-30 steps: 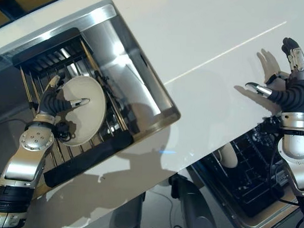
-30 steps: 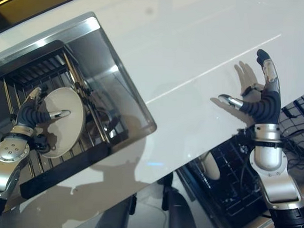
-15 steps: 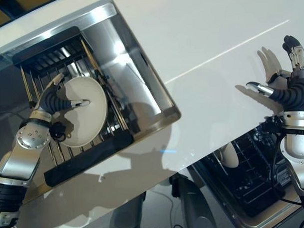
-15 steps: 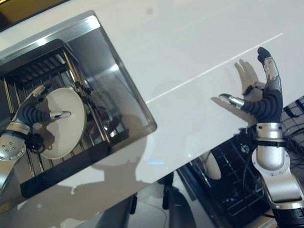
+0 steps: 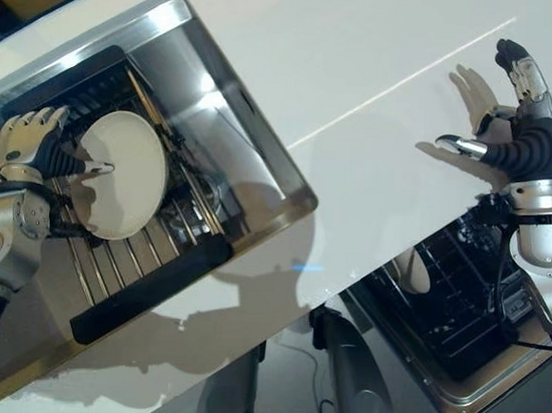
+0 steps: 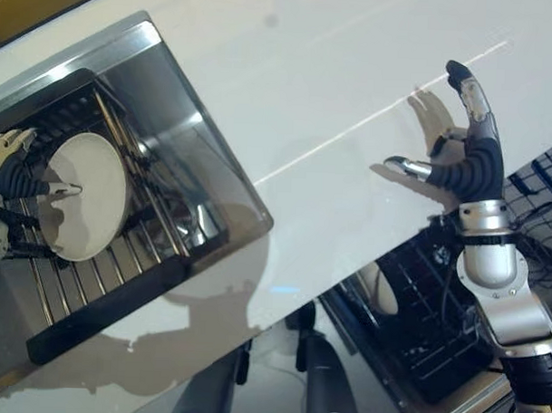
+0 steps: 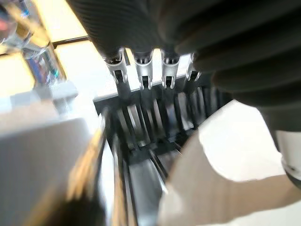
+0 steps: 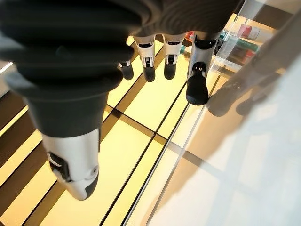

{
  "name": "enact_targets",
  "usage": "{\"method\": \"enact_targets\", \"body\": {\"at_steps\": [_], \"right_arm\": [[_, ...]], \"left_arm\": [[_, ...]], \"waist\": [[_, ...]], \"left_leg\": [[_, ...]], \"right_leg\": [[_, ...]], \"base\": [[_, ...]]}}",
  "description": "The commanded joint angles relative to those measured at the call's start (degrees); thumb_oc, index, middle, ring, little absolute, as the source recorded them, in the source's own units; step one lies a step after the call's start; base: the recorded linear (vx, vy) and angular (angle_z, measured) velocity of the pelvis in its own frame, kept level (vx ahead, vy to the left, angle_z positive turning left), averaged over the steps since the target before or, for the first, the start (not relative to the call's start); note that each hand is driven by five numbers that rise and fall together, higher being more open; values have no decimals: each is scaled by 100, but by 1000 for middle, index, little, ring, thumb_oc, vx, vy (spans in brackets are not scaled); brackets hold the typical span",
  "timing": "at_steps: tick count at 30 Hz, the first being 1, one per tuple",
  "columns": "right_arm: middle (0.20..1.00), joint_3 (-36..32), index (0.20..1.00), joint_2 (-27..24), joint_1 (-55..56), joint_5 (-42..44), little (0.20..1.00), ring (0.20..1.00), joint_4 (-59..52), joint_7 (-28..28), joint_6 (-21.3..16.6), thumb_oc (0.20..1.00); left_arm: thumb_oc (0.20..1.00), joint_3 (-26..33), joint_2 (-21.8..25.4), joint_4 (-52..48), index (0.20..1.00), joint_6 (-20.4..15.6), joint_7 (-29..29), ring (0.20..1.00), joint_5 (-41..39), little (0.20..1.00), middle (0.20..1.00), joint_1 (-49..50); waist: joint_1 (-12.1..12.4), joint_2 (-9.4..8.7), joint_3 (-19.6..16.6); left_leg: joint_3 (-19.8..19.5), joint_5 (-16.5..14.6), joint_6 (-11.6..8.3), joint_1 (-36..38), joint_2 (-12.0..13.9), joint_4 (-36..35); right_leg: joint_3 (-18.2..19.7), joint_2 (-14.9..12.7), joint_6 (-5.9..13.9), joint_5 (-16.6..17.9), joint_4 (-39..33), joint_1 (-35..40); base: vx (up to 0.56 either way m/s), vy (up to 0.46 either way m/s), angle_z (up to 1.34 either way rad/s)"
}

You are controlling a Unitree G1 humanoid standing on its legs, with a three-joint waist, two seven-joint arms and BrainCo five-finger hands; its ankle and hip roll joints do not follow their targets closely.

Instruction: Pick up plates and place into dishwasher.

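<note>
Plate (image 5: 123, 174) stands in sink rack (image 5: 146, 288), open left hand (image 5: 33, 148) at its edge; right hand (image 5: 519, 133) hovers spread, empty.

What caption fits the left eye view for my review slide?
Left robot hand reaches for a white plate on the sink rack; right robot hand waits open above the counter.

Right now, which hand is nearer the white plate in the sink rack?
Left. The left hand is at the white plate edge; the right hand hovers across the counter.
</note>
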Motion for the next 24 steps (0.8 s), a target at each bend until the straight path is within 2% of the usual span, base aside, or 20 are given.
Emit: {"method": "enact_targets", "body": {"at_steps": [1, 2, 4, 6, 10, 18, 24], "right_arm": [[1000, 801, 1000, 71, 10, -47, 1000, 1000, 715, 231, 296, 1000], [1000, 915, 1000, 79, -131, -80, 1000, 1000, 703, 243, 377, 1000], [1000, 1043, 1000, 66, -292, -99, 1000, 1000, 711, 219, 458, 1000], [1000, 1093, 1000, 39, -398, -122, 1000, 1000, 674, 230, 564, 1000], [1000, 1071, 1000, 1, -460, -181, 1000, 1000, 642, 324, 647, 1000], [1000, 946, 1000, 202, -388, -378, 1000, 1000, 592, 413, 714, 1000], [1000, 958, 1000, 384, -339, -539, 1000, 1000, 637, 406, 610, 1000]], "left_arm": [[1000, -634, 87, 509, 1000, -36, -752, 1000, 92, 1000, 1000, -256], [1000, -905, -32, 696, 1000, -135, -1074, 1000, -58, 1000, 1000, -422], [1000, -1144, -230, 974, 1000, -442, -1320, 1000, -616, 1000, 1000, -603], [1000, -1183, -498, 1169, 1000, -692, -1601, 1000, -1133, 1000, 1000, -711], [1000, -1165, -777, 1491, 1000, -1132, -1779, 1000, -2120, 1000, 1000, -845], [1000, -720, -1422, 1447, 1000, -1180, -2691, 1000, -4904, 1000, 1000, -934], [1000, -337, -1933, 1385, 1000, -1103, -3122, 1000, -6680, 1000, 1000, -729]], "waist": [[-11, -167, 276], [-61, -174, 276], [-102, -171, 277], [-141, -146, 277], [-212, -91, 277], [-234, -122, 277], [-250, -196, 277]], "left_leg": [[338, -98, 476, -234, -304, 176], [369, -97, 478, -251, -301, 181], [399, -93, 482, -281, -303, 188], [433, -89, 492, -319, -314, 200], [460, -89, 511, -391, -339, 222], [480, -76, 539, -616, -347, 286], [520, -76, 547, -729, -314, 285]], "right_leg": [[12, -197, 685, 135, -714, 435], [32, -194, 690, 145, -697, 394], [61, -188, 690, 152, -666, 329], [77, -190, 678, 143, -618, 253], [138, -189, 671, 123, -540, 118], [174, -131, 670, 125, -425, -140], [209, -60, 675, 134, -385, -285]], "base": [[21, 77, -12], [24, 84, -20], [19, 91, -19], [18, 91, -8], [15, 70, 3], [5, 5, -1], [5, 3, 4]]}}
